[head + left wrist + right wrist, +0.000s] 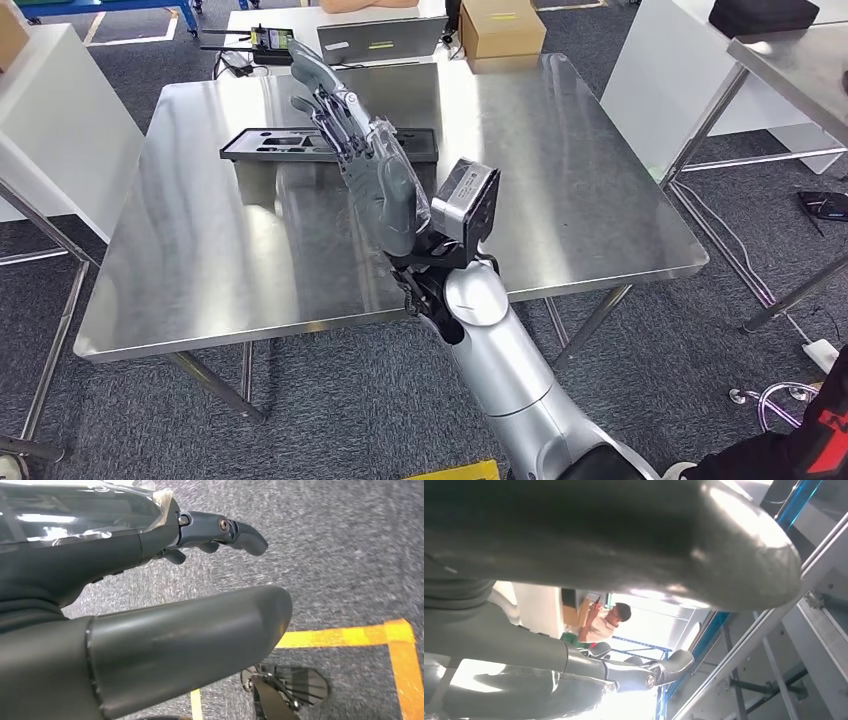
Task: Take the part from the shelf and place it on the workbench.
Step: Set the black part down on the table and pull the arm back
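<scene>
The part [268, 146], a flat black moulded tray, lies on the steel workbench [560, 200] near its far left side. My right hand [362, 160] is raised above the bench with its fingers stretched out and apart, holding nothing; it hides the middle of the part from the head camera. In the right wrist view the thick thumb [634, 535] and the grey fingers [649, 672] are spread with nothing between them. My left hand [150, 615] hangs over the grey carpet, with its fingers [235, 532] extended and nothing in them.
A cardboard box [502, 27], a grey panel [380, 40] and a black controller [262, 42] sit at the bench's far edge. White tables stand at left [50, 120] and right [680, 70]. Another steel table [800, 55] stands far right. A person [604, 622] sits in the distance.
</scene>
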`<action>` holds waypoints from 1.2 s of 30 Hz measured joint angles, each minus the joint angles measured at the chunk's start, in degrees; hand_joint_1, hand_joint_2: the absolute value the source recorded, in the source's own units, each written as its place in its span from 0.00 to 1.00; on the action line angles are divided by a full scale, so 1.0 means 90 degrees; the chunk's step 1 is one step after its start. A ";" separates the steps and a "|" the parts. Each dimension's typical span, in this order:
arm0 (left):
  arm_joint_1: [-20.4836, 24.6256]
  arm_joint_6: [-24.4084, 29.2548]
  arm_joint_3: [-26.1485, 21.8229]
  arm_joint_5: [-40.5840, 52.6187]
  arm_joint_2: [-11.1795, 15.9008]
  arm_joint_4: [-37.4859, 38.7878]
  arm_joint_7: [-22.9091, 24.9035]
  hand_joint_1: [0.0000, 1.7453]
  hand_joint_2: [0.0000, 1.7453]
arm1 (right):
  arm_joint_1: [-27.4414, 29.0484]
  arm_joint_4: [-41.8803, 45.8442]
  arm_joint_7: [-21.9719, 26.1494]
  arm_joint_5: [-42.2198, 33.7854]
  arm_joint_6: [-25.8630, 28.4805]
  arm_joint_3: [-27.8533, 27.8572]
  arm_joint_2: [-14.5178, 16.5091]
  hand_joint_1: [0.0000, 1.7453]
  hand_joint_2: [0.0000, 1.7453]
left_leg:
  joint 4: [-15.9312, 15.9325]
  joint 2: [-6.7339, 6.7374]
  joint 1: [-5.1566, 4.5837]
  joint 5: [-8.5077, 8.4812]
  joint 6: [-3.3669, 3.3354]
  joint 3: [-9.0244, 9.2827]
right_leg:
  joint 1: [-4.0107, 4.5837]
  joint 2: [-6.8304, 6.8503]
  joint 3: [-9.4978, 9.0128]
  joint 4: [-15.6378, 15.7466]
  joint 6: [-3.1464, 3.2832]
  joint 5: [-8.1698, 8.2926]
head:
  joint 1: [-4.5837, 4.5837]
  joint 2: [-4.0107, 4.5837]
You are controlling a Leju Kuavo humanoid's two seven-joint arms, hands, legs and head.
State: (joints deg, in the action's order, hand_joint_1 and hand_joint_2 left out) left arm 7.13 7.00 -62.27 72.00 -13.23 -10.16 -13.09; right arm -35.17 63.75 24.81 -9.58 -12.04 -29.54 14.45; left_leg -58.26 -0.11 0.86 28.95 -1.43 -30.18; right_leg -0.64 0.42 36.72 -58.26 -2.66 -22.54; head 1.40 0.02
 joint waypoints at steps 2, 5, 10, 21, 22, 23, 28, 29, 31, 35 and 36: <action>-0.0003 -0.0002 0.0000 0.0000 0.0005 0.0000 0.0000 0.00 0.00 | 0.0003 -0.0001 -0.0002 -0.0004 0.0000 0.0007 -0.0046 0.00 0.00 | 0.0036 0.0034 0.0007 -0.0179 -0.0134 -0.0160 | -0.0014 -0.0011 0.0190 -0.0393 0.0044 -0.0403 | 0.0015 0.0000; -0.0003 -0.0020 0.0001 0.0008 0.0011 0.0000 -0.0002 0.00 0.00 | 0.0025 -0.0002 -0.0002 0.0009 0.0008 0.0014 -0.0092 0.00 0.00 | 0.0031 0.0046 -0.0021 -0.0439 -0.0190 -0.0484 | -0.0010 -0.0024 0.0459 -0.1566 0.0096 -0.1135 | 0.0026 0.0000; -0.0005 -0.0066 0.0016 0.0062 0.0011 0.0000 -0.0061 0.00 0.00 | 0.0063 0.0001 0.0038 0.0181 0.0140 0.0018 -0.0124 0.00 0.00 | 0.0015 0.0048 -0.0042 -0.0841 -0.0120 -0.0955 | 0.0037 -0.0025 -0.0715 -0.0686 -0.0020 -0.0861 | 0.0026 0.0000; -0.0061 -0.0015 0.0092 0.0078 0.0050 0.0002 -0.0127 0.00 0.00 | 0.0574 -0.0033 0.0296 0.0906 0.0756 -0.0058 -0.0202 0.00 0.00 | -0.1628 0.0016 0.0038 0.0200 0.0253 -0.1461 | 0.0050 0.0008 -0.0738 0.0289 0.0360 -0.0434 | 0.0012 0.0000; -0.0061 -0.0012 0.0092 0.0078 0.0053 0.0002 -0.0127 0.00 0.00 | 0.0651 -0.0031 0.0310 0.0951 0.0799 -0.0069 -0.0214 0.00 0.00 | -0.1750 0.0017 0.0048 0.0091 0.0264 -0.1386 | 0.0049 0.0012 -0.0626 0.0257 0.0341 -0.0372 | 0.0012 0.0000; -0.0060 -0.0011 0.0092 0.0078 0.0055 0.0002 -0.0127 0.00 0.00 | 0.0713 -0.0025 0.0320 0.0982 0.0828 -0.0075 -0.0222 0.00 0.00 | -0.1656 0.0018 0.0058 -0.0075 0.0269 -0.1200 | 0.0043 0.0015 -0.0509 0.0211 0.0318 -0.0320 | 0.0010 0.0000; -0.0034 0.0007 0.0095 0.0075 0.0064 0.0002 -0.0126 0.00 0.00 | 0.0835 0.0041 0.0325 0.1110 0.0926 -0.0105 -0.0250 0.00 0.00 | -0.0110 -0.0023 0.0012 0.0034 0.0171 -0.0029 | 0.0062 0.0025 -0.0151 -0.0003 0.0119 -0.0133 | 0.0024 0.0000; -0.0039 0.0015 0.0095 0.0072 0.0063 0.0002 -0.0122 0.00 0.00 | 0.0879 0.0046 0.0320 0.1159 0.0965 -0.0118 -0.0265 0.00 0.00 | -0.0068 -0.0026 -0.0008 0.0007 0.0107 -0.0066 | 0.0061 0.0034 -0.0127 0.0004 0.0064 -0.0080 | 0.0030 0.0000; -0.0046 0.0048 0.0093 0.0052 0.0061 0.0004 -0.0107 0.00 0.00 | 0.1000 0.0045 0.0301 0.1277 0.1067 -0.0143 -0.0324 0.00 0.00 | -0.0034 0.0000 -0.0014 -0.0128 -0.0036 -0.0176 | 0.0035 0.0028 -0.0026 -0.0076 0.0019 -0.0151 | 0.0032 0.0000; -0.0056 0.0141 0.0089 -0.0049 0.0058 0.0005 -0.0074 0.00 0.00 | 0.1340 0.0020 0.0226 0.1558 0.1325 -0.0186 -0.0492 0.00 0.00 | -0.0011 0.0023 -0.0014 -0.0445 -0.0180 -0.0550 | 0.0010 -0.0012 0.0381 -0.1337 0.0120 -0.1144 | 0.0042 0.0000; -0.0060 0.0164 0.0089 -0.0074 0.0057 0.0005 -0.0070 0.00 0.00 | 0.1443 -0.0005 0.0201 0.1610 0.1384 -0.0195 -0.0536 0.00 0.00 | -0.0013 0.0024 -0.0018 -0.0527 -0.0180 -0.0657 | 0.0010 -0.0016 0.0391 -0.1647 0.0091 -0.1234 | 0.0043 0.0000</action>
State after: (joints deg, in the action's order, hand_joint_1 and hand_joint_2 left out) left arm 6.58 8.48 -61.47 71.33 -12.72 -10.12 -13.72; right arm -22.18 63.70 26.62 4.91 0.41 -31.29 9.63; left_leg -58.38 0.11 0.70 24.21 -3.05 -36.09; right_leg -0.55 0.28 40.24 -73.08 -1.84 -33.65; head 1.78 0.02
